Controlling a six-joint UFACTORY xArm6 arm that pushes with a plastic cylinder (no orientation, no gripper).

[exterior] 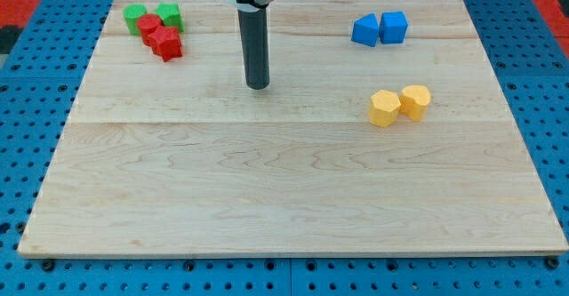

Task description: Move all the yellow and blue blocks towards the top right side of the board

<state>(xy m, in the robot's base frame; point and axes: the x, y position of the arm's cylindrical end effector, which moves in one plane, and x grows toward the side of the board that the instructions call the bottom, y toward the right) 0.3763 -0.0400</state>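
Note:
Two blue blocks sit side by side near the view's top right: a blue triangular block and a blue cube. Two yellow blocks touch each other below them: a yellow hexagonal block and a yellow rounded block. My tip rests on the board's upper middle, well to the left of the yellow pair and touching no block.
At the view's top left stand two green blocks and two red blocks, bunched together. The wooden board lies on a blue pegboard surface.

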